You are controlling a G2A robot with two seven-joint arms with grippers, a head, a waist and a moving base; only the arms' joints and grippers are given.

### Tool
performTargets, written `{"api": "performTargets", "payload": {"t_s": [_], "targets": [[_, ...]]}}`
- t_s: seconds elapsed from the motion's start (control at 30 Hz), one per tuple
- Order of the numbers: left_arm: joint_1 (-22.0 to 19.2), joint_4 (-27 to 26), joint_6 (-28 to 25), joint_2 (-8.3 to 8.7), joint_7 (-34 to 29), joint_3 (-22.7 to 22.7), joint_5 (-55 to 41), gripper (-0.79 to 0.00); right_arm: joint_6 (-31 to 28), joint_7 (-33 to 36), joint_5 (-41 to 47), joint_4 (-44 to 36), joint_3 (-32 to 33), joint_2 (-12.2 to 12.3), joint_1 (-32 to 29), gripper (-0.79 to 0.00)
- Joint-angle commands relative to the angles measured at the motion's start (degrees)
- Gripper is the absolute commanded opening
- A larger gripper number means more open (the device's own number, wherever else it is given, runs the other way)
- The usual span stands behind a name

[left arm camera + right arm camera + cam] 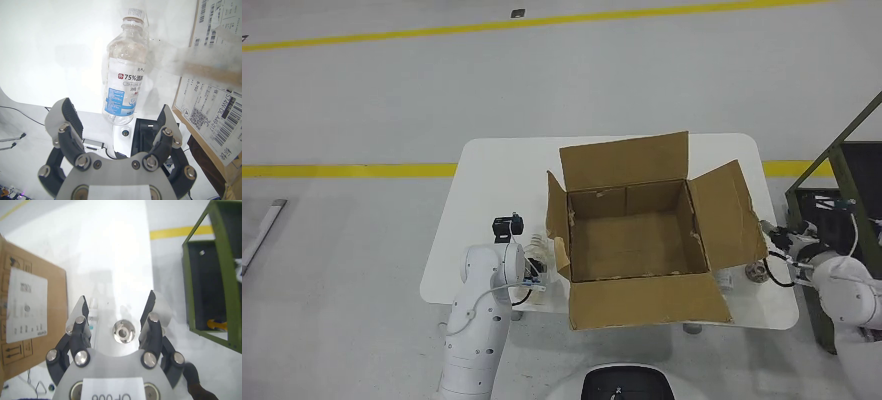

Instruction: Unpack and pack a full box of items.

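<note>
An open cardboard box (637,243) stands in the middle of the white table (492,170), its flaps spread and its inside bare. A clear bottle (125,75) with a white-and-blue label lies by the box's left wall near the table's front edge, cap pointing away from my left gripper (116,106). That gripper is open just short of the bottle's base. On the box's right, my right gripper (117,296) hangs open over a small round metal part (123,332), which lies between its fingers. A small white tube (93,308) lies by one finger.
The box's shipping labels (213,109) sit close beside the left gripper. A green metal frame (206,279) stands just past the table's right edge. The table's far left part (502,190) is bare, and its front edge is close to both arms.
</note>
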Motion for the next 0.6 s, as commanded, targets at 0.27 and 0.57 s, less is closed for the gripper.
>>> {"api": "performTargets", "payload": {"t_s": [0.27,0.57], "targets": [[0.0,0.0,0.0,0.0,0.0,0.0,0.0,0.0,-2.0,-36.3,-6.0,-3.5,-2.4,-1.0,-4.0,-0.785],[0.0,0.0,0.0,0.0,0.0,0.0,0.0,0.0,-1.9,-36.9,-6.3,-3.5,-2.7,-1.1,-3.8,-0.785]]}}
